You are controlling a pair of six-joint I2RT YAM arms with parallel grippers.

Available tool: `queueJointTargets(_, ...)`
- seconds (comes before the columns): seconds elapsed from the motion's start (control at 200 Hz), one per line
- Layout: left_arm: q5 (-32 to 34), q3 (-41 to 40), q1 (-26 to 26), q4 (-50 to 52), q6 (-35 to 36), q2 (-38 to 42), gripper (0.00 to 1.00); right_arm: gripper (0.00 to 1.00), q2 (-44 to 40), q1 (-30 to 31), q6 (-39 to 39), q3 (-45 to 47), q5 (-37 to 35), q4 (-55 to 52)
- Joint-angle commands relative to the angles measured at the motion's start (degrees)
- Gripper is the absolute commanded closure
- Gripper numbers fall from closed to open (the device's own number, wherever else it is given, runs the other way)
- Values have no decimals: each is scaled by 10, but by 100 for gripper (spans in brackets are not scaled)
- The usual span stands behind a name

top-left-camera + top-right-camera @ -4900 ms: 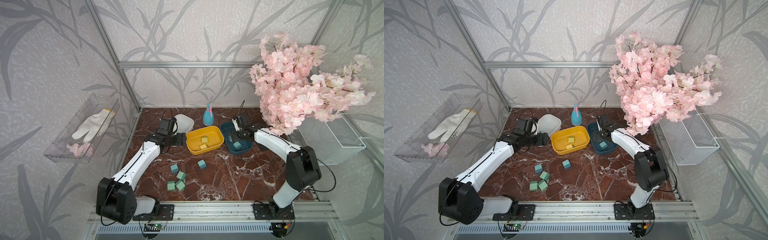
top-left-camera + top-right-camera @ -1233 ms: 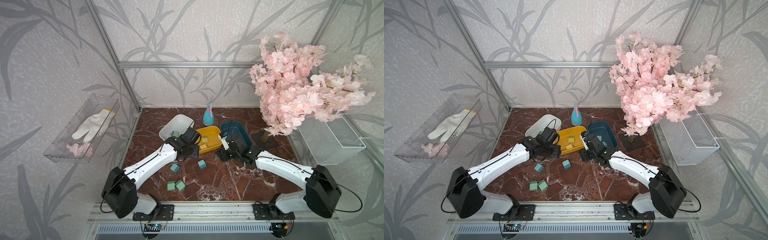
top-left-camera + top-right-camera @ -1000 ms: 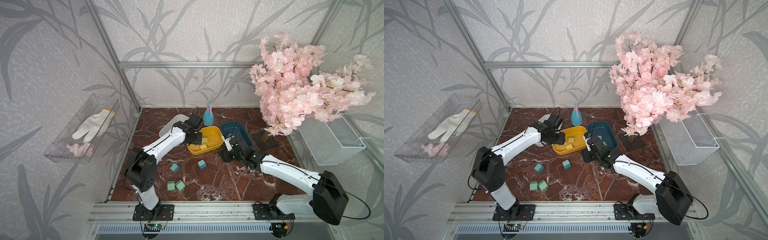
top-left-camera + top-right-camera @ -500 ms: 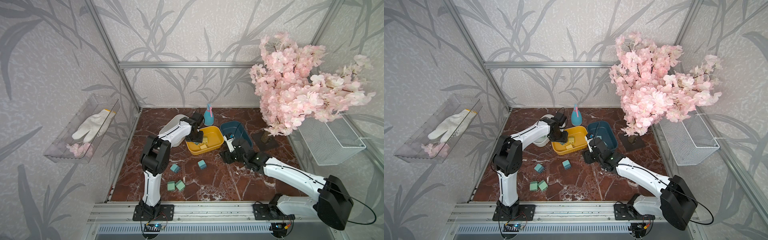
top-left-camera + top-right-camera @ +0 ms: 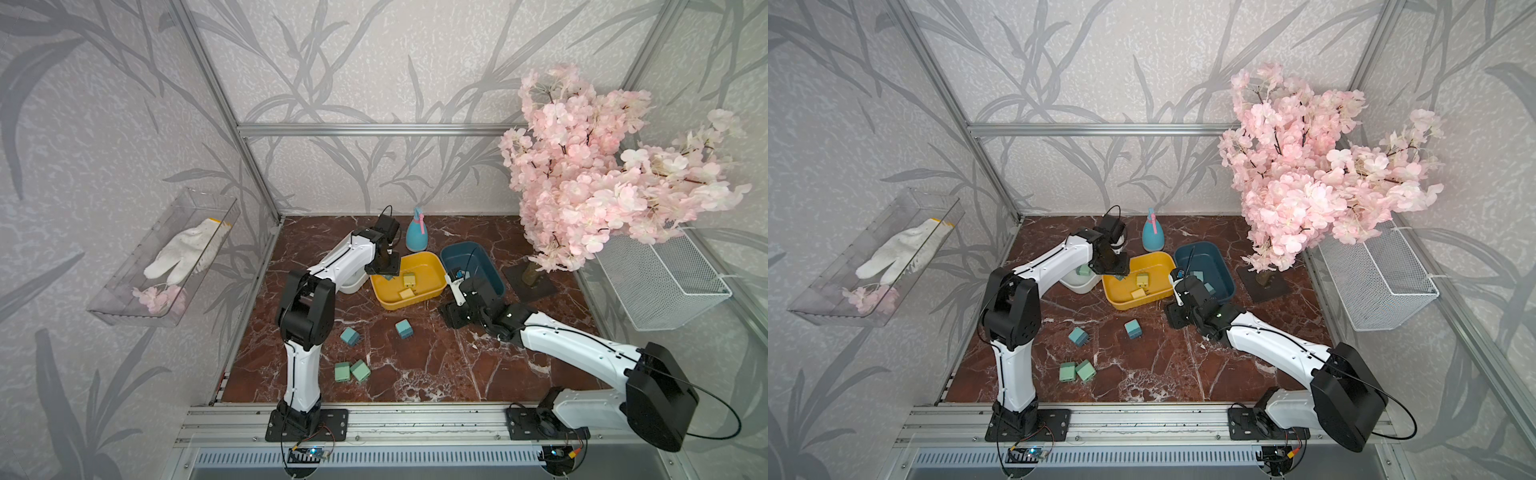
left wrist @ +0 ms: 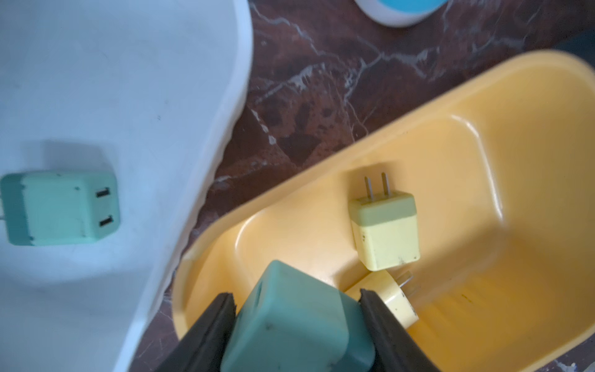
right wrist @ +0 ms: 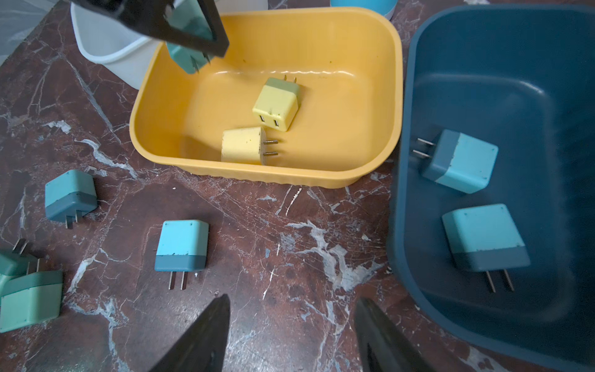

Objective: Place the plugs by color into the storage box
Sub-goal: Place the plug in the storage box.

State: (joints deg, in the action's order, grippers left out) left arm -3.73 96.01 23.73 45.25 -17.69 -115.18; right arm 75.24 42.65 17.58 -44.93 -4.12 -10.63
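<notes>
Glossy plastic yellow bin (image 6: pixel 483 128) — matt plastic plugs (image 7: pixel 182 240), metal prongs (image 7: pixel 177 281) — polished marble tabletop (image 7: pixel 289 225).

Left arm (image 5: pixel 305 309): elbow now folded upright. The left gripper (image 6: pixel 294 294), formerly at the white bin (image 5: pixel 351 286) and then low over the loose plugs (image 5: pixel 349 336), hangs above the left end of the yellow bin (image 5: pixel 432 266), clamped on a teal-green plug (image 6: pixel 289 325). Loose plugs on the marble floor (image 5: pixel 436 365): five reduced to four. The right gripper (image 7: pixel 291 301), formerly inside the blue bin (image 5: pixel 484 254), is withdrawn low over the floor before it, jaws apart and empty.
</notes>
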Motion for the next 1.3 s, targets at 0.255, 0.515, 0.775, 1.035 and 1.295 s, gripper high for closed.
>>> queueJointTargets(0.255,44,45,-48,24,13,10,42,34,17,3,10,-22,13,9)
queueJointTargets(0.515,41,63,-120,9,-1,-28,42,34,42,3,4,-37,32,7)
queueJointTargets(0.775,2,109,-149,16,-3,-87,39,35,57,10,22,-63,39,0)
queueJointTargets(1.035,10,145,-154,23,6,-116,33,35,52,21,37,-68,41,-6)
queueJointTargets(1.295,-7,159,-156,24,-1,-110,24,34,38,44,26,-96,12,-39)
